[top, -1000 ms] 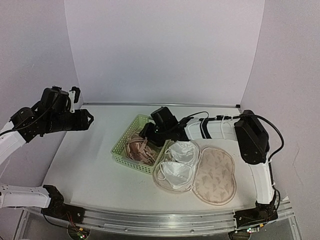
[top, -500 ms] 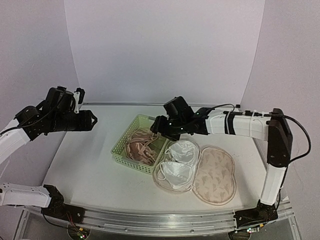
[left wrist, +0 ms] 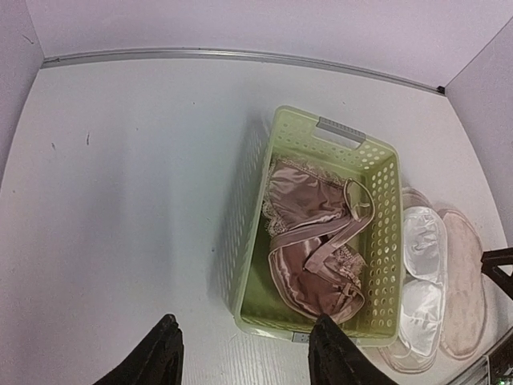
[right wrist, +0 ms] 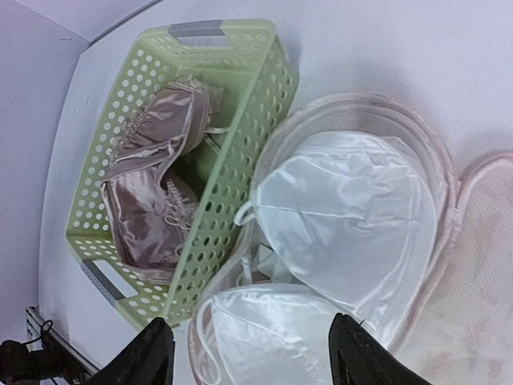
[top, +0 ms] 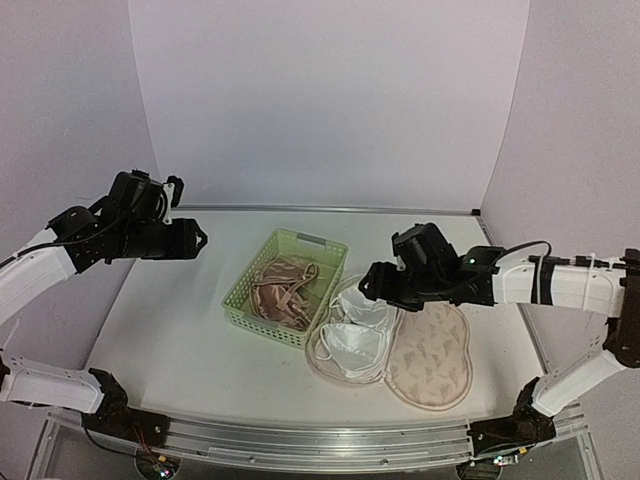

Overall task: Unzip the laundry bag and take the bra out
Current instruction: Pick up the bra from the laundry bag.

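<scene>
The laundry bag [top: 432,352] lies unzipped and spread flat at the table's centre right, its patterned half to the right. White satin cups [top: 355,325] with thin straps fill its left half [right wrist: 353,216]. A pink satin bra [top: 280,295] lies in the light green basket [top: 240,292], also in the left wrist view as the bra [left wrist: 317,241]. My right gripper [top: 370,285] hovers over the bag's far end, open and holding nothing [right wrist: 256,353]. Far to the left, my left gripper [top: 195,240] hangs above bare table, open with nothing in it [left wrist: 244,353].
The basket [right wrist: 232,168] touches the bag's left rim. White walls stand behind and at both sides. A metal rail [top: 300,440] runs along the near edge. Bare tabletop [left wrist: 120,200] spreads left of the basket.
My right arm has pulled back from over the basket, rightward and nearer, to above the bag, its jaws wider. The left gripper has drifted slightly right. The pink bra stays in the basket.
</scene>
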Motion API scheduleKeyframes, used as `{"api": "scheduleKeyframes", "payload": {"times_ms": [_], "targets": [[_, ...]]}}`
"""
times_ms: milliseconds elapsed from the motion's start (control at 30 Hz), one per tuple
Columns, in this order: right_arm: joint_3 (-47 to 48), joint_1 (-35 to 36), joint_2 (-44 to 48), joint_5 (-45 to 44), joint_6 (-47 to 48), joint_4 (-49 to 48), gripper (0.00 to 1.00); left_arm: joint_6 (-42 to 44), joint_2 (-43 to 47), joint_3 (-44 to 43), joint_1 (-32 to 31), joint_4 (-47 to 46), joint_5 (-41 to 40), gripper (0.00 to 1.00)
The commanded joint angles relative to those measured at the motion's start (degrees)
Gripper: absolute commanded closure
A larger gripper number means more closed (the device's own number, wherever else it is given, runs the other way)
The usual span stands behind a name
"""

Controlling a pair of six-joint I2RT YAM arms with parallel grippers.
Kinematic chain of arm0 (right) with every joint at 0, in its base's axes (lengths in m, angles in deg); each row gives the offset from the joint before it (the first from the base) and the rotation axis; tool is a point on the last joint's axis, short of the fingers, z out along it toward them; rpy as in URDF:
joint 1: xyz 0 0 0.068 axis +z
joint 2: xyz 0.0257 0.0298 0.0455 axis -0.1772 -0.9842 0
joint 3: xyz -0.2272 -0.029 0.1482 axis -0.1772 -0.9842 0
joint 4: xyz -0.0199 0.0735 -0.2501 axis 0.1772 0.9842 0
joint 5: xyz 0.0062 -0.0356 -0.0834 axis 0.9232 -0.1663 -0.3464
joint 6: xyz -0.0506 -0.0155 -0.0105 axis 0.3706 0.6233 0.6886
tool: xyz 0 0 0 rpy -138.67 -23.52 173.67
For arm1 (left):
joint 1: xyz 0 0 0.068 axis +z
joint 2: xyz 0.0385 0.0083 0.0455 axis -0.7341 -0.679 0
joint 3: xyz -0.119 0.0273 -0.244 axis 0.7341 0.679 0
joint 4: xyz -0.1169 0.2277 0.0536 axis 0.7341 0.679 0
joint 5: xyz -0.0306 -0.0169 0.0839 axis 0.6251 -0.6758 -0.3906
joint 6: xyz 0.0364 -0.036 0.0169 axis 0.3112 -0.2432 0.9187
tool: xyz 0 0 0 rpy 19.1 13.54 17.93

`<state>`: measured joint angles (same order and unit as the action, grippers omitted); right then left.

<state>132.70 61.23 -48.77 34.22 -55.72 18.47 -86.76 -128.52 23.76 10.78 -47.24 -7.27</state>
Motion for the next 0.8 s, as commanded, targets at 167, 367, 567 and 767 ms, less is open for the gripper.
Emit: {"api": "scheduleKeyframes", "payload": {"times_ms": [167, 367, 567, 767], "targets": [[-11.43, -3.11, 8.16, 1.47, -3.48, -1.24, 0.31, -0.91, -3.54, -3.54, -0.20, -4.40, 2.02, 0.46], [-14.25, -3.82, 5.49, 5.41, -5.56, -6.59, 0.31, -0.70, -4.91, -4.61, -0.20, -4.46, 2.06, 0.46], [-14.56, -5.02, -0.41, 9.43, -7.69, -11.69, 0.31, -0.47, -5.10, -4.94, -0.20, -4.39, 2.63, 0.46], [-14.81, -5.58, -3.10, 8.73, -9.59, -12.19, 0.31, -0.30, -4.24, -4.59, -0.21, -4.39, 2.31, 0.46]]}}
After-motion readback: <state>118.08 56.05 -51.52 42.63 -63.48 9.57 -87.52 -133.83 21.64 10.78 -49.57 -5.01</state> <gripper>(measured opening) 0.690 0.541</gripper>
